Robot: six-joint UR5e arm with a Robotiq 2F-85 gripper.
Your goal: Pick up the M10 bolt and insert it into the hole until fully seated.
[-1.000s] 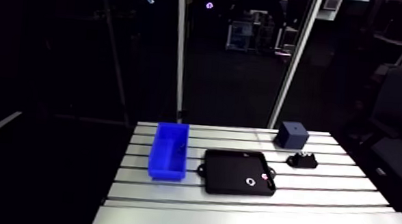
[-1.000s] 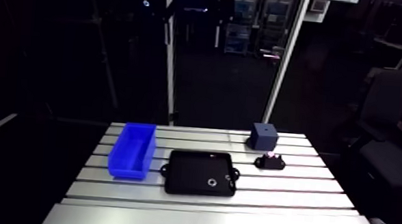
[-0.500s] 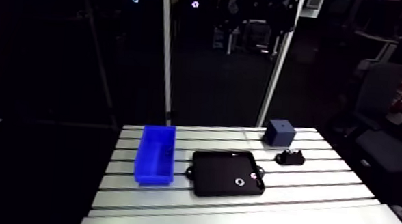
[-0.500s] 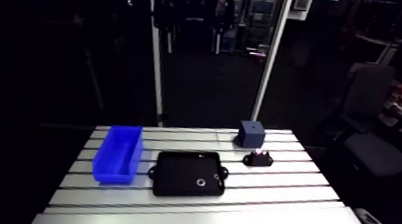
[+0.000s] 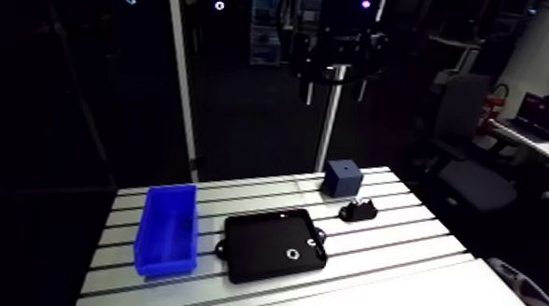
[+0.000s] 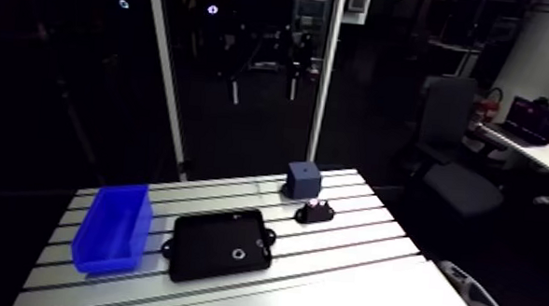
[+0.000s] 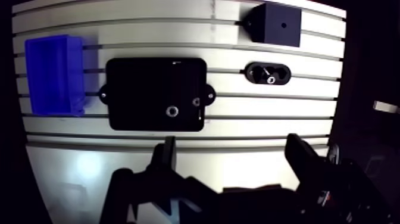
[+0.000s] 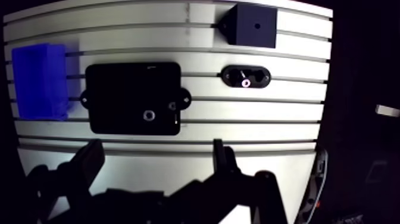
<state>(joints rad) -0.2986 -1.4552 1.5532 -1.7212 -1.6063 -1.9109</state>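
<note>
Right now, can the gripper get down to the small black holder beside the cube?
Probably yes. The gripper is open and empty, high above the table. Nothing covers the holder; the cube and the tray sit apart from it, so the way down looks free.

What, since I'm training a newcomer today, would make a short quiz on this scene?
1. True or false: the gripper is shut on an object.
2. Relative to the blue bin and the small black holder, the black tray lies: A between them; B inside the bin; C atop the holder.
3. Fill in: the dark cube has a small ____ in its top face.
Key: 1 false; 2 A; 3 hole.
</note>
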